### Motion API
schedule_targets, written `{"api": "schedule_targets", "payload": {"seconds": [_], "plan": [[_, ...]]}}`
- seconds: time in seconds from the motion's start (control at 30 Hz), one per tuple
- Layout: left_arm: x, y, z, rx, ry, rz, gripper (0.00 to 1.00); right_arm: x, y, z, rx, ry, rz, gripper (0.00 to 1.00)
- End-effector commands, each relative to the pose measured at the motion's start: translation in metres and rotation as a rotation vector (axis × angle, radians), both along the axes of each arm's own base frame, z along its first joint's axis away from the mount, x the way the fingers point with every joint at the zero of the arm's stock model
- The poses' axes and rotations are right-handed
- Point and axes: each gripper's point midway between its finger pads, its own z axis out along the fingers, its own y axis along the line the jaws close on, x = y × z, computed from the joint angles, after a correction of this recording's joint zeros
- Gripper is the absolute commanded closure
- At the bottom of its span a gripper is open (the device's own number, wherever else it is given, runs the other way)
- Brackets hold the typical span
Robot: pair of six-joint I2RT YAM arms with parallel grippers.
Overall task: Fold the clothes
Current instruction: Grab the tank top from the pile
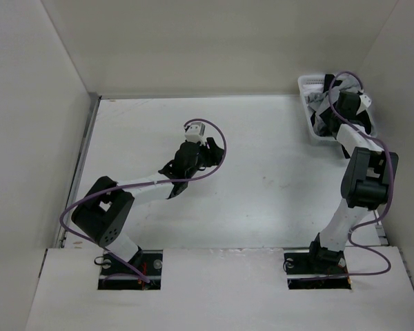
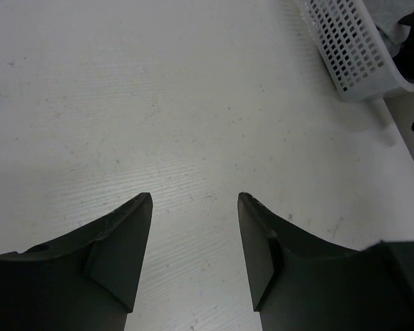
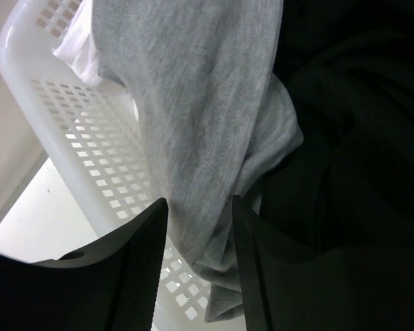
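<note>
The worktop [image 1: 262,214] is white, matt and flat, with fine specks and faint scuffing across its surface and one small dark mark [image 1: 265,181] right of the middle. One item stands directly on it: a white plastic basket [image 1: 309,123] with perforated walls, in the far right corner, near the side wall. The left arm base [image 1: 130,264] and right arm base [image 1: 317,264] are fixed at the near edge, well apart.

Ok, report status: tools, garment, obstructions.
Left tool open, empty, above table. Right tool open over grey garment in basket. Black garment beside it.
</note>
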Motion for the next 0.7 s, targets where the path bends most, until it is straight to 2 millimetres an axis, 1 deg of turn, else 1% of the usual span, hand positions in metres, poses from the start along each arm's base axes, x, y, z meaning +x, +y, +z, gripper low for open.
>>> {"api": "schedule_targets", "payload": {"seconds": [0.0,0.13,0.27,0.33,0.43,0.57,0.67], "plan": [[0.002,-0.002,0.013,-0.049,-0.035,-0.007,0.48,0.007,-0.007,0.02,0.006,-0.045,-0.019,0.52],[0.002,-0.004,0.012,-0.051,-0.031,-0.012,0.48,-0.004,-0.01,0.021,0.006,-0.073,-0.041,0.51],[0.002,-0.004,0.012,-0.055,-0.028,-0.014,0.48,-0.001,-0.011,0.013,0.022,-0.066,-0.028,0.53],[0.002,-0.004,0.013,-0.057,-0.03,-0.014,0.49,0.005,-0.008,0.013,0.038,-0.078,-0.008,0.57],[0.002,-0.004,0.012,-0.058,-0.029,-0.012,0.49,0.012,-0.005,0.022,0.044,-0.113,0.018,0.65],[0.002,-0.005,0.012,-0.06,-0.028,-0.016,0.49,0.015,-0.006,0.035,0.02,-0.144,0.026,0.71],[0.001,-0.005,0.011,-0.061,-0.026,-0.019,0.49,0.018,-0.007,0.037,0.019,-0.15,0.03,0.8]]}}
